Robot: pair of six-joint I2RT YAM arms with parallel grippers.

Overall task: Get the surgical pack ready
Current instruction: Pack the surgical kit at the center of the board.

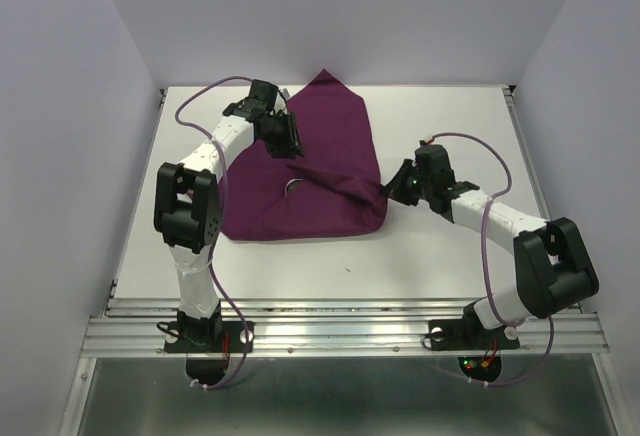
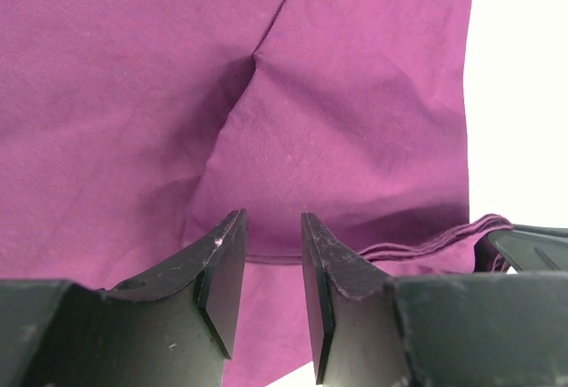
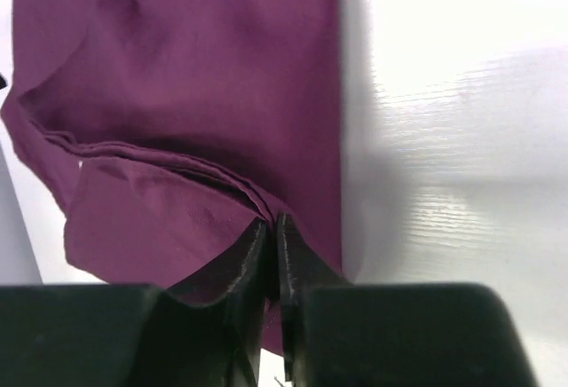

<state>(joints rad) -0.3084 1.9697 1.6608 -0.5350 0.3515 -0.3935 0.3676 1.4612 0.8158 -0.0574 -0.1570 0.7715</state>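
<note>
Top view: bright, even, diffuse lighting; sharp throughout; only faint shadows on the white table (image 1: 440, 246).
Left wrist view: purple cloth (image 2: 355, 94) in focus, deep shadow in its crease, table blown out to pure white; left fingers (image 2: 222, 272) slightly soft.
Right wrist view: streaked glare on table, cloth blurred, right fingers (image 3: 244, 263) dark.

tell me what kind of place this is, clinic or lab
Most likely a robot lab test booth, not a clinic: plain white walls box in a white table, the left arm and right arm are bolted to an aluminium rail at its near edge, and a purple cloth lies on it.
</note>
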